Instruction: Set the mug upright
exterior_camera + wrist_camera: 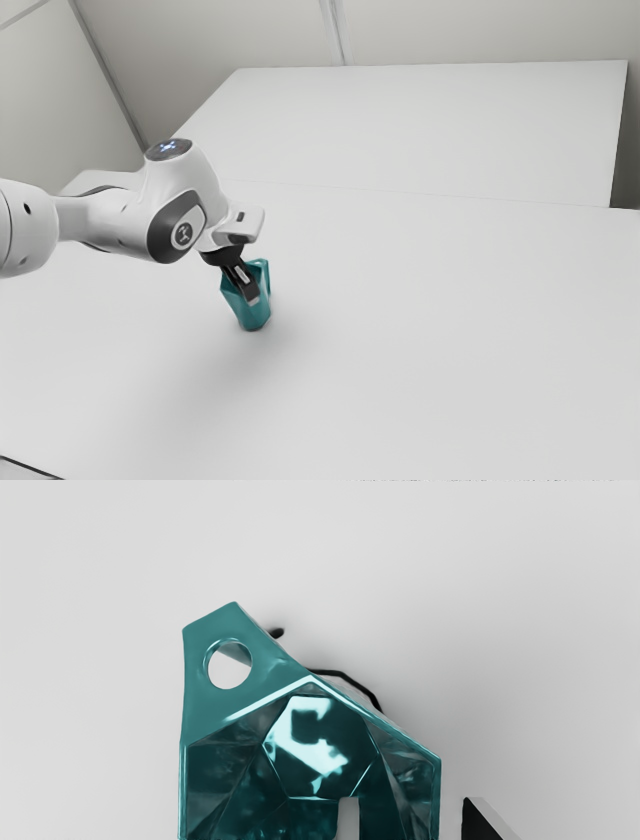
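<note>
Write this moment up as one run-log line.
TASK set mug upright | MUG teal, mouth up, exact tilt unclear | JAWS open, one inside mouth, one outside wall | HANDLE ungripped

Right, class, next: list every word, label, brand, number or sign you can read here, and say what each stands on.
No readable words or numbers.
Lit mark on top of the arm: too small to read.
Round emblem on the arm's side: too small to read.
Mug: no text seen.
</note>
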